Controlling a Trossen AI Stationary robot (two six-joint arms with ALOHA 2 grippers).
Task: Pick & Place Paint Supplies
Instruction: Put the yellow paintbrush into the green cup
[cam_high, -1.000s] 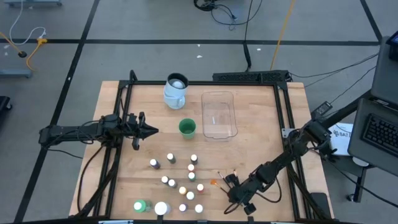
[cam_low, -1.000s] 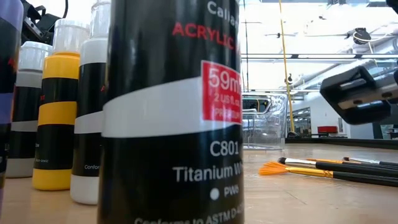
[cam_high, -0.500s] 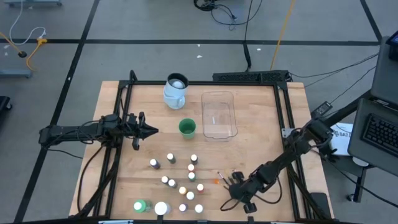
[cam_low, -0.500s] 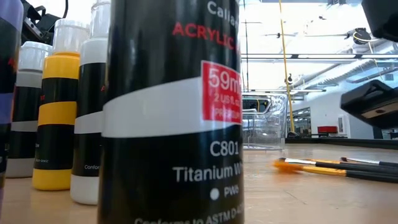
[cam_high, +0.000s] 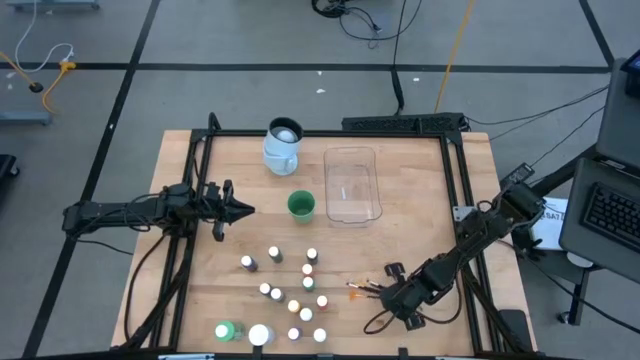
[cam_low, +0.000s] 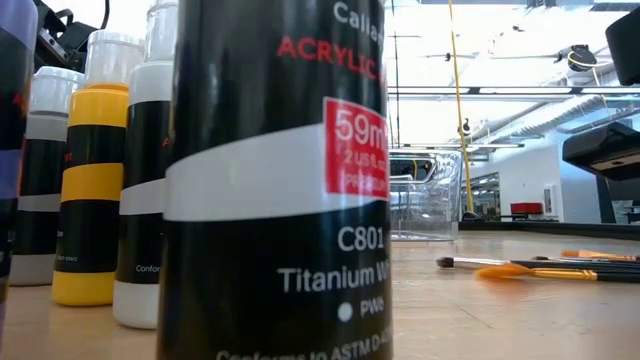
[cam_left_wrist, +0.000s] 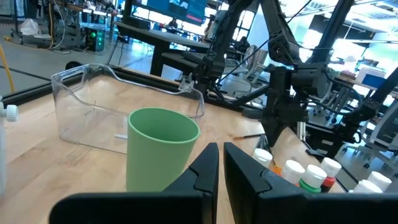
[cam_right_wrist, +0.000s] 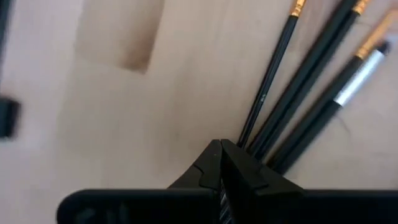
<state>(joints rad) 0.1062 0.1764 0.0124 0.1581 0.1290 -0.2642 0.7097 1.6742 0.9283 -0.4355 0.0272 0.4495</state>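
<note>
Several thin dark brushes (cam_high: 362, 289) (cam_low: 540, 268) with orange tips lie fanned out near the table's near right side. My right gripper (cam_high: 383, 292) (cam_right_wrist: 221, 146) is shut at their handle ends. Small white-capped paint bottles (cam_high: 292, 290) stand in a loose cluster at the near middle, close up in the low view (cam_low: 280, 180). A larger green bottle (cam_high: 226, 330) and a white jar (cam_high: 259, 335) stand at the near edge. My left gripper (cam_high: 248, 210) (cam_left_wrist: 221, 149) hovers shut left of a green cup (cam_high: 301, 205) and touches nothing. My right gripper comes down slanting from the table's right onto the brushes' handle ends (cam_right_wrist: 252, 140), which converge under one finger (cam_right_wrist: 249, 168). That finger hides the contact itself. The brushes spread away from the fingers, and their bristle ends (cam_low: 500, 271) rest on the table.
A pale blue-white jug (cam_high: 283, 145) and a clear rectangular tub (cam_high: 352, 185) stand toward the far edge, with the green cup between them and the bottles. A black frame (cam_high: 455, 190) runs along the table's sides. Bare wood lies right of the bottles.
My right gripper has moved toward the table's right edge and slightly toward the far edge. The brushes have slid along the table with it in the same direction, their orange tips moving away from the bottles.
</note>
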